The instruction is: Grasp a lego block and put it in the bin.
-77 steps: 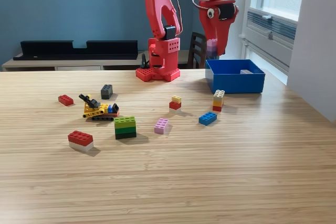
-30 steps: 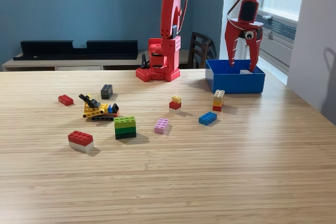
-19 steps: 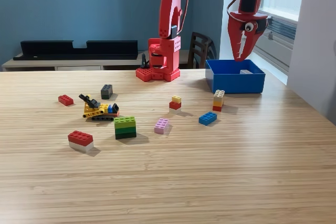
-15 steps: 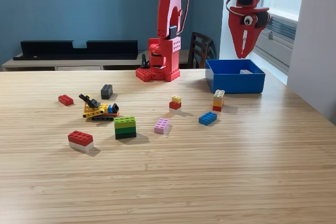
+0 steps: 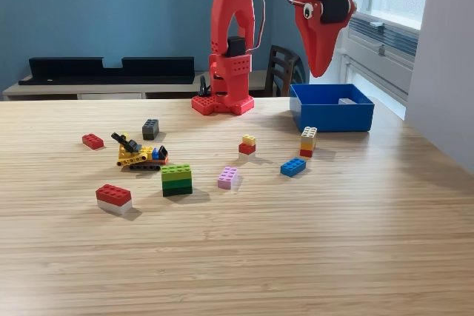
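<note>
Nowhere any legible writing — plain bin (image 5: 331, 116), closed gripper (image 5: 319, 72).

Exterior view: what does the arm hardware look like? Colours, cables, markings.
All-red printed arm on a red base with a stud-dotted plate. Black servo blocks show at the joints, and a thin dark cable loops beside the upper link. The gripper tapers to a point and carries a googly-eye-like white disc.

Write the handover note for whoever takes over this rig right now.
Tool: shut, empty, raised above the table beside the bin's exterior-view left edge.
Bin: far side of the table, a light piece already inside.
Still loose on the table: blue brick, pink brick, green stack, red-and-white brick, among others.
Left: pick a brick, carry it over, drop it in the bin.
</note>
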Available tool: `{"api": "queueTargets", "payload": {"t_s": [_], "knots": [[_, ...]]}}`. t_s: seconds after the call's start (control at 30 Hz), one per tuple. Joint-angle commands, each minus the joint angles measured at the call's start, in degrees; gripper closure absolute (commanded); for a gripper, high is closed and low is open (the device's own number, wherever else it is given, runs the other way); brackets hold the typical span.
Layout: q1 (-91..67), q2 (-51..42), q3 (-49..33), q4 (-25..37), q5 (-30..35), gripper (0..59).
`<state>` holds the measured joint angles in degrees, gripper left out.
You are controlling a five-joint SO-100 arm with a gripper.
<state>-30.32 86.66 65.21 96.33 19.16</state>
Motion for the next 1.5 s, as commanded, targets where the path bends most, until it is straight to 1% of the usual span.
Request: {"api": "queueTargets", "payload": {"t_s": [0.03,0.47,0.7,1.0,1.17,1.5], "knots": [[2.72,1.05,-3.34,0.88,-1.05,58.6],[13.01,1.05,-3.34,0.88,-5.54,58.6],[21.53,1.05,-2.81,0.7,-9.4,58.6],[28.04,1.05,-1.58,0.7,-14.33,58.6],[30.32,1.05,-1.41,0.7,-15.38,58.6],[36.83,1.05,1.67,0.18,-16.96,58.6]]}}
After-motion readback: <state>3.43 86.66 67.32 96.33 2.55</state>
